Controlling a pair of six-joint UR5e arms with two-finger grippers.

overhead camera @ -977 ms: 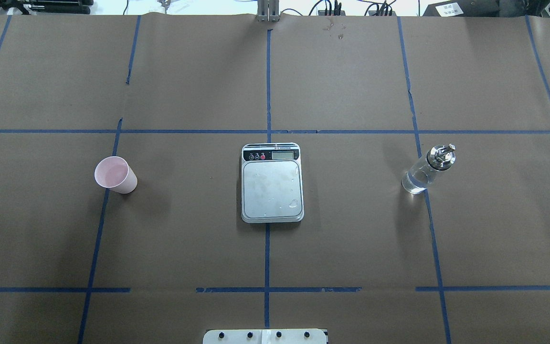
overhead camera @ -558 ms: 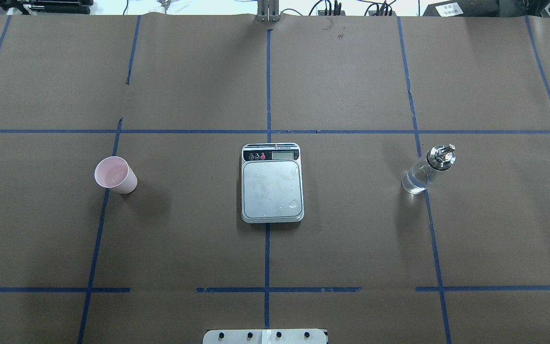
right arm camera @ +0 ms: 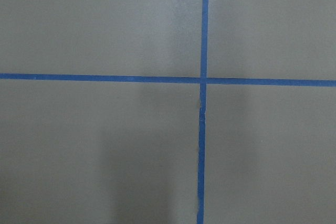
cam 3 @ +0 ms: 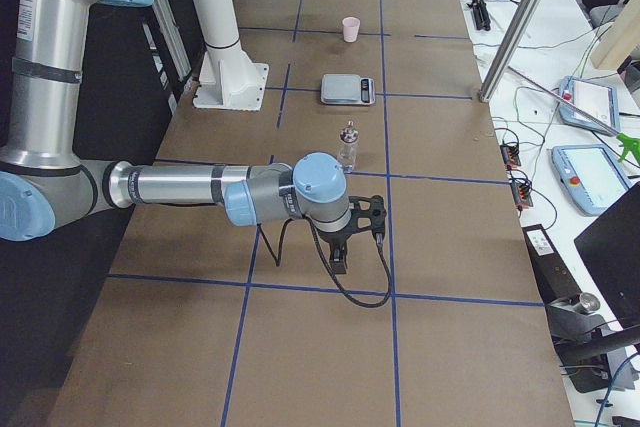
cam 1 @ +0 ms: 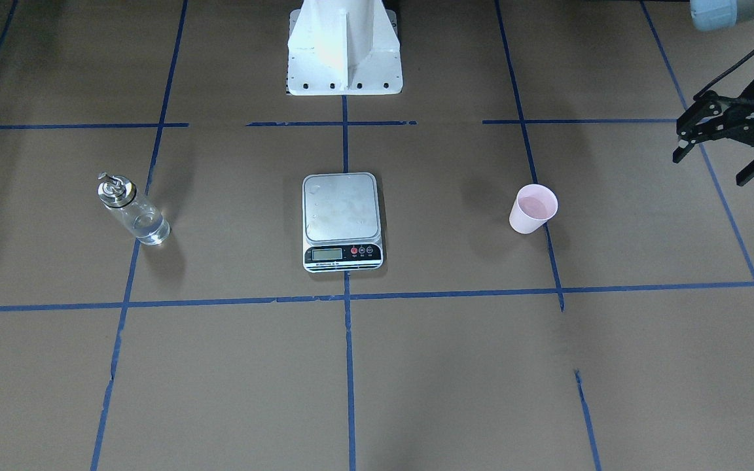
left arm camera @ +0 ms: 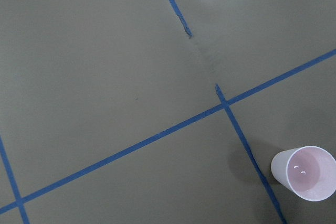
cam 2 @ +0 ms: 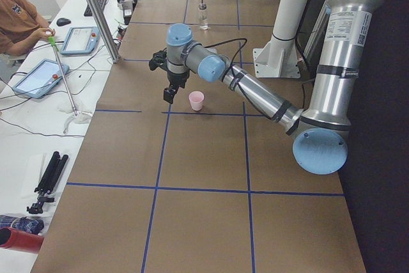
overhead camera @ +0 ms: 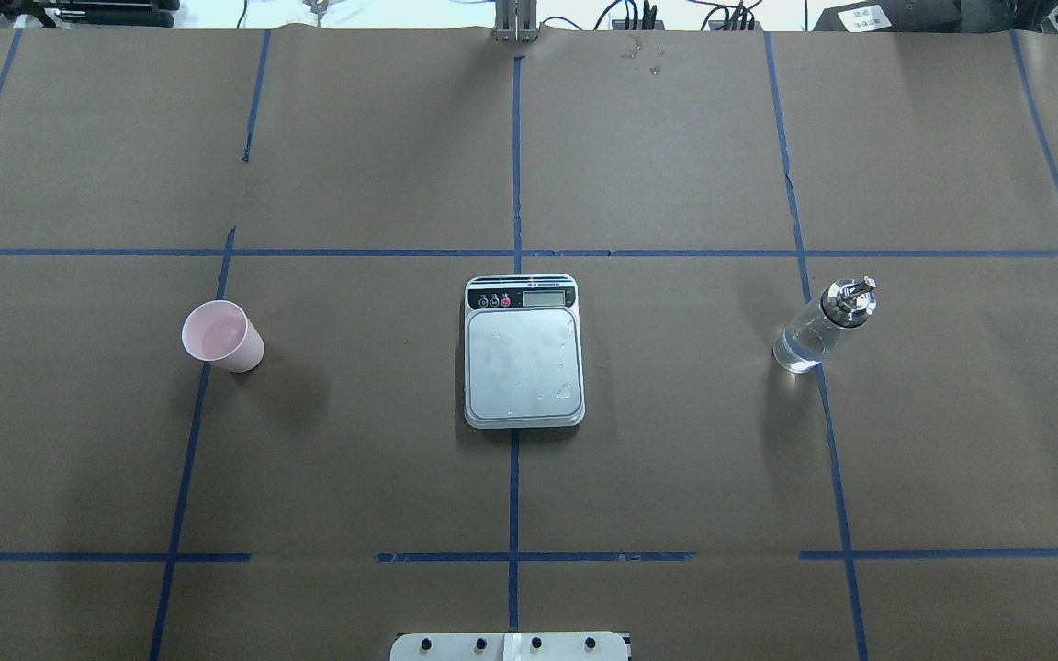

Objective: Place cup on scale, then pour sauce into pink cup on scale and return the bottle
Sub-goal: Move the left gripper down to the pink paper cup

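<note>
The pale pink cup [overhead camera: 221, 335] stands upright and empty on the table's left part; it also shows in the front view [cam 1: 533, 208] and the left wrist view [left arm camera: 304, 174]. The scale [overhead camera: 523, 352] lies at the centre with nothing on it [cam 1: 342, 221]. The clear glass bottle [overhead camera: 818, 328] with its silver spout stands on the right [cam 1: 131, 209], with clear sauce low in it. My left gripper [cam 1: 711, 169] is open and empty, in the air to the outer side of the cup. My right gripper [cam 3: 345, 247] hangs near the table's right end, beyond the bottle; it is empty, but I cannot tell whether it is open or closed.
The white robot base plate [cam 1: 343, 46] sits at the table's near edge, in front of the scale. Blue tape lines grid the brown paper cover. A few water drops lie on the scale's platform. An operator [cam 2: 19, 20] and tablets are past the far edge.
A black fingertip of my left gripper has come into the overhead view at the left edge. The cup, scale and bottle have not moved.
</note>
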